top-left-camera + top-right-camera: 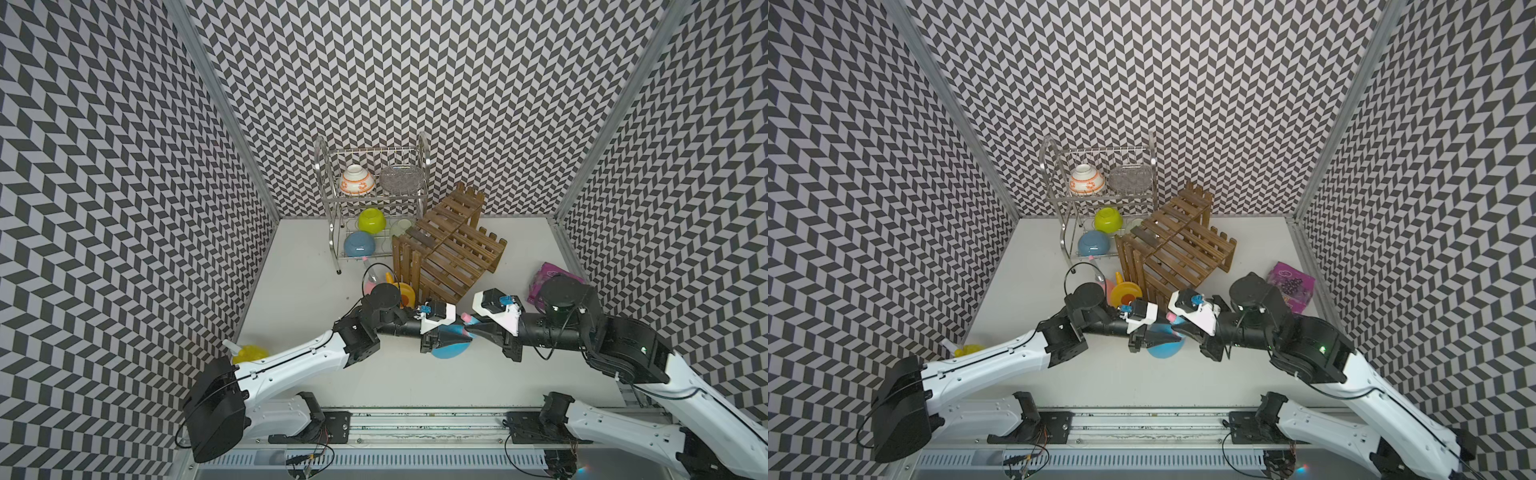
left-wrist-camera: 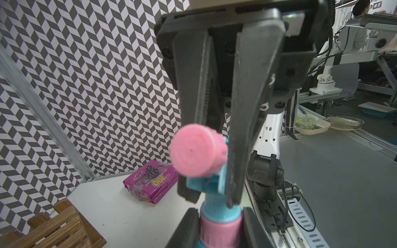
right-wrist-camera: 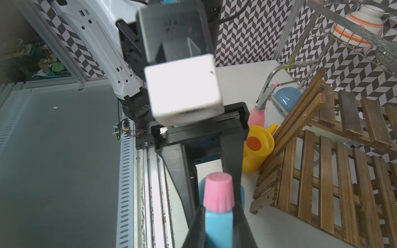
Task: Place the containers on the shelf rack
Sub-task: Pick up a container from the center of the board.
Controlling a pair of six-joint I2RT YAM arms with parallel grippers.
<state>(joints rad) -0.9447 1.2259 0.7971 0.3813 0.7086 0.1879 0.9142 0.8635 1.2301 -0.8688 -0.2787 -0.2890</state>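
- Blue spray bottle (image 1: 451, 352) leads the way, sitting just short of the near corner of the shelf rack (image 1: 453, 253), and both arms are at it.
- Right gripper (image 2: 211, 193) is clenched on the bottle's blue spray head, just under the pink nozzle (image 2: 193, 150).
- Left gripper (image 2: 220, 216) has its fingers (image 2: 250, 232) loosely to either side of the pink collar (image 2: 219, 227). That reads as a handover by my judgement. Whether the base is off the table, I cannot tell.
- Translucent yellow round spray bottle (image 1: 249, 354) stands on the table, well apart from the shelf rack on its near side. It is half hidden by the left arm and nobody is touching it.
- Yellow watering can (image 3: 257, 146) is on the table just beside the shelf rack, on the side facing the left arm.
- Pink spray bottle (image 3: 256, 116) with its grey head stands right behind the can, also near the shelf rack.
- Now the shelf rack itself: brown slats, and not one container on any tier that shows. It looks tilted in the right wrist view, and I cannot say whether it stands square.
- Purple package (image 1: 546, 280) lies off the shelf rack's other side, and the wire dish rack (image 1: 371, 148) with its bowls stands right behind. Neither is part of this job.
- Score so far: none of four placed. The blue one is in hand, and three more wait on the table.
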